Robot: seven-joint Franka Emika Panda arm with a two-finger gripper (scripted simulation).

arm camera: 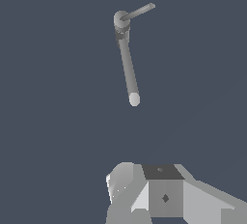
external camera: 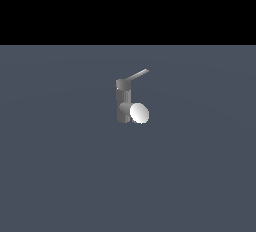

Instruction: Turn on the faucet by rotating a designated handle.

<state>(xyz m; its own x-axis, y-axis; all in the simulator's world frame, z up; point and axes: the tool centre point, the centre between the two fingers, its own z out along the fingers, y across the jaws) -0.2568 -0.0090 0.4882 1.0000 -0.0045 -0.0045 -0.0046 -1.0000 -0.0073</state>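
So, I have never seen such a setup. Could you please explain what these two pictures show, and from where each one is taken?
Both are simulator renders, not photographs. The exterior view comes from a camera off the arm: a small grey faucet stands on a flat blue-grey floor, with a white disc ending its spout and a thin handle slanting from its top. The robot does not appear there. The wrist view comes from a camera on the arm, looking past the gripper at the same faucet. Nothing is held; the gripper is far from the handle.

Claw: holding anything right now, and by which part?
Nothing held. The claw sits well apart from the faucet and its handle; the handle is untouched.
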